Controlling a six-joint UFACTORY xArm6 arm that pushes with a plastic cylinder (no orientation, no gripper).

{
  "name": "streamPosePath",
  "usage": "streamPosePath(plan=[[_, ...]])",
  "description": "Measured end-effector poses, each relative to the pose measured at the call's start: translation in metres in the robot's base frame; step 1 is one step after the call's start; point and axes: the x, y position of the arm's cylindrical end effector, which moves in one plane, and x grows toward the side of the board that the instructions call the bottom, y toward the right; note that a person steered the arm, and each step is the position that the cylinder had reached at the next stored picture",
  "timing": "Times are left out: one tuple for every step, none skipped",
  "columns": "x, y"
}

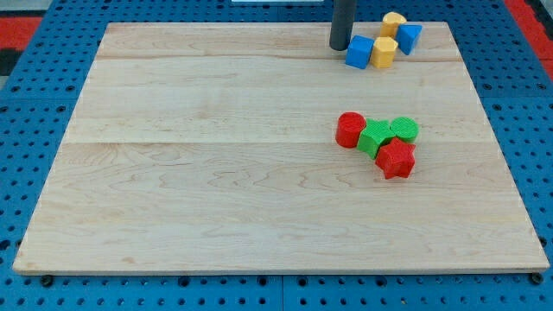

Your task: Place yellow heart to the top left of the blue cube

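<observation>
Looking unfinished: my tip (340, 47) bare, nothing gripped, just left of blue cube (359, 53). Yellow heart (394, 22), probably the top one, still up-right of cube, needs shoving round to upper left.

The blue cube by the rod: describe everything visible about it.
The blue cube is a small solid block, matte and plastic-looking, lying flat on the wooden board near the view's top edge. Its top face looks lighter than its sides. A yellow block sits against its right side. My tip stands just to its left, touching or nearly so; contact cannot be confirmed.
</observation>
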Motion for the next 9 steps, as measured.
streamPosePath(plan=[[0.046,-0.002],[0.062,0.028],[0.068,0.075],[0.065,0.125],[0.032,0.166],[0.0,0.164],[-0.027,0.158],[-0.046,0.151],[-0.053,0.101]])
